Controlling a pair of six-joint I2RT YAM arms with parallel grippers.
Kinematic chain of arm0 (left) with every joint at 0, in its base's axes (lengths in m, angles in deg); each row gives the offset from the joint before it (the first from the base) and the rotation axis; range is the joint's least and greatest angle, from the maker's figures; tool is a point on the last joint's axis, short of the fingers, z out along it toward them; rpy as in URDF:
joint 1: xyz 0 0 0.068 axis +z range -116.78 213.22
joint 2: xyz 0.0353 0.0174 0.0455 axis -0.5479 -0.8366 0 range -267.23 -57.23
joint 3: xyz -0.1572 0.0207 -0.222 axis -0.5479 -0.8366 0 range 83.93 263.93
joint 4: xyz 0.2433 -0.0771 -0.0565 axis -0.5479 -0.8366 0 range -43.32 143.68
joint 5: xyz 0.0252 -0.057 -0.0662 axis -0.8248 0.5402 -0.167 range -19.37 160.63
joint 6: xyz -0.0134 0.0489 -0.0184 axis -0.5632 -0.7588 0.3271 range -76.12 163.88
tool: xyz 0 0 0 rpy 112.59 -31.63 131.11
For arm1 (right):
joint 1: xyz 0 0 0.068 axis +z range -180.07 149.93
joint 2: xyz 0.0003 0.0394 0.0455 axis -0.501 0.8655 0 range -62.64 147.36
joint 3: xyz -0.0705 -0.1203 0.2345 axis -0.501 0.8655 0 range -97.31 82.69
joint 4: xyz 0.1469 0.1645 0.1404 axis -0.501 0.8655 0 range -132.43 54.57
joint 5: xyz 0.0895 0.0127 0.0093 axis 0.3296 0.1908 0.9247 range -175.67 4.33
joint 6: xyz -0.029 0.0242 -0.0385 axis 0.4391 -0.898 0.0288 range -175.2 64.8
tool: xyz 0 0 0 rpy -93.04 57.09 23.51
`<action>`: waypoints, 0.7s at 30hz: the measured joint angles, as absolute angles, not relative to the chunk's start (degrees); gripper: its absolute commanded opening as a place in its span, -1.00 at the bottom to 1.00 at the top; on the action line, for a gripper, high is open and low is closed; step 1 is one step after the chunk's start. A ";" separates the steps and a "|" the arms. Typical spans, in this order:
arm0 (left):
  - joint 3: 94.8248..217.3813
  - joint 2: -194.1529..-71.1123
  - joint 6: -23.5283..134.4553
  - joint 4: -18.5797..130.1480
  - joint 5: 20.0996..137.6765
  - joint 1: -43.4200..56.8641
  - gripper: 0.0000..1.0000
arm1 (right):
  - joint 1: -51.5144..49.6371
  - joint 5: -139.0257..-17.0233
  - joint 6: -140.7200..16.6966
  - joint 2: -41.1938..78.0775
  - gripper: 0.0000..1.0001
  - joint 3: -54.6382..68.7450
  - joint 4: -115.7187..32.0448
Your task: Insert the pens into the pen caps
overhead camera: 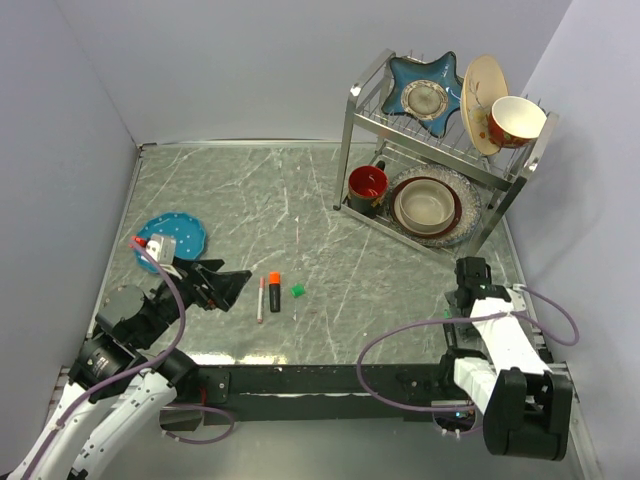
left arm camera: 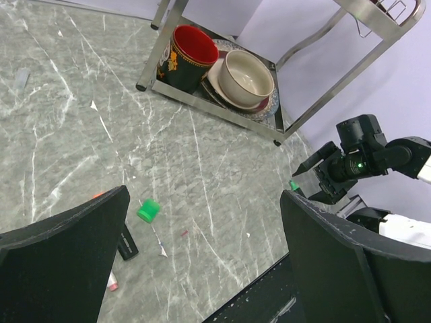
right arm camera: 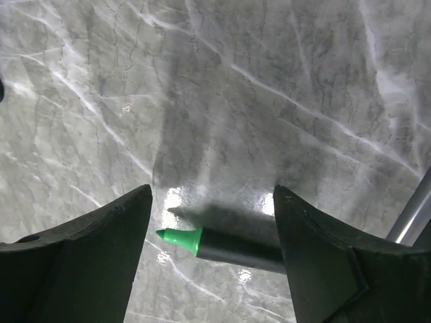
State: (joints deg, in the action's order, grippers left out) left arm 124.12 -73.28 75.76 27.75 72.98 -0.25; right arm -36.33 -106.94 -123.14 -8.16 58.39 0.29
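Right end effector [right arm camera: 212,195] angled down, jaws apart astride green-tipped marker [right arm camera: 229,245]; left end effector [left arm camera: 203,195] wide apart, hovering.

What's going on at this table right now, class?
Two robot arms are working at capping pens. The right gripper has its jaws open around the green-tipped marker near the right edge of the table; no grip shows yet. The left gripper, jaws wide open, hovers beside the orange-tipped marker, the thin white pen and the loose green cap.
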 measured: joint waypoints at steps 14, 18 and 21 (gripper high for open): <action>124.12 -73.54 75.78 27.75 73.11 -0.25 0.99 | -36.44 -101.02 -119.90 -12.88 0.49 59.77 -0.92; 124.12 -73.54 75.78 27.75 72.82 -0.25 0.99 | -36.44 -99.97 -118.96 -12.99 0.43 59.77 -0.98; 124.12 -73.54 75.76 27.75 72.82 -0.25 0.99 | -36.22 -98.38 -118.29 -13.45 0.39 59.79 -0.96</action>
